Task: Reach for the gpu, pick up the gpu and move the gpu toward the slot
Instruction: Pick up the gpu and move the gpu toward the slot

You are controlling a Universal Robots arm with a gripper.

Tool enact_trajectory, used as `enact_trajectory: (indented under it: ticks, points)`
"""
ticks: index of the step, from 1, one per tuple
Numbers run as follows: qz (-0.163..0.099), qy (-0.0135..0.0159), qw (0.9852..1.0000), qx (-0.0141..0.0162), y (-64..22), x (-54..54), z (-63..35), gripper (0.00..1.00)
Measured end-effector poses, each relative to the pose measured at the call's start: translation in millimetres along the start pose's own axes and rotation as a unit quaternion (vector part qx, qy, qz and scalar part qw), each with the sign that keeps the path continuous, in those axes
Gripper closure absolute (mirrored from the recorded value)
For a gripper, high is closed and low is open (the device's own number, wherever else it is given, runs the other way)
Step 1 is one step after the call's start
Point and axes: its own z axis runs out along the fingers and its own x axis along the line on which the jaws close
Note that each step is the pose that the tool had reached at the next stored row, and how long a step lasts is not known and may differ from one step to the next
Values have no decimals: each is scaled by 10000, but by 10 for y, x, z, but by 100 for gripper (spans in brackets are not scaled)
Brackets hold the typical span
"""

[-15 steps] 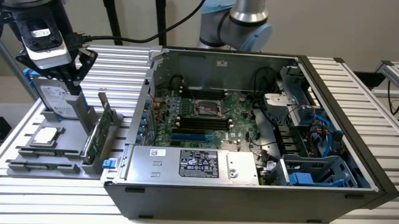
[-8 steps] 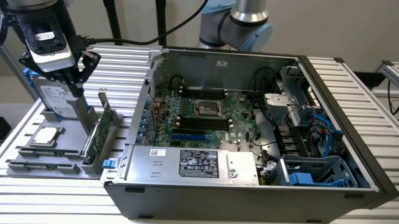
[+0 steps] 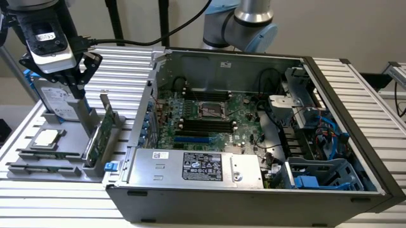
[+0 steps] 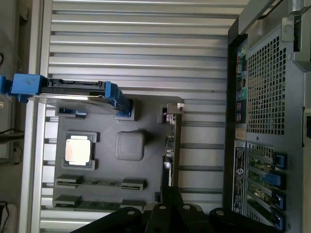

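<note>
not much done yet, from where i stand. the gripper (image 3: 71,88) hangs over the grey holder (image 3: 38,168) with its fingers pressed together and nothing between them, near the drive (image 3: 57,102) and a little to the exterior view's left of the gpu (image 3: 103,130). the gpu stands on edge in the holder, apart from the fingers, not grasped. i'd call the reach only partly made. the pickup and the carry across to the blue slot (image 3: 191,140) inside the open case (image 3: 254,199) are both left.
</note>
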Motion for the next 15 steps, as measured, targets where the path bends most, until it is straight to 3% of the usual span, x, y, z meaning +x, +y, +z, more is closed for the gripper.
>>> enact_trajectory:
  ticks: [4,6,7,8,12,13,15]
  points:
    - [0,0,10000,0,0,0,0,88]
    - [0,0,10000,0,0,0,0,76]
    - [0,0,10000,0,0,0,0,76]
    - [0,0,10000,0,0,0,0,64]
    - [0,0,10000,0,0,-1,7,58]
    - [4,0,10000,1,-1,0,18,52]
    - [15,-1,10000,7,-2,-1,54,52]
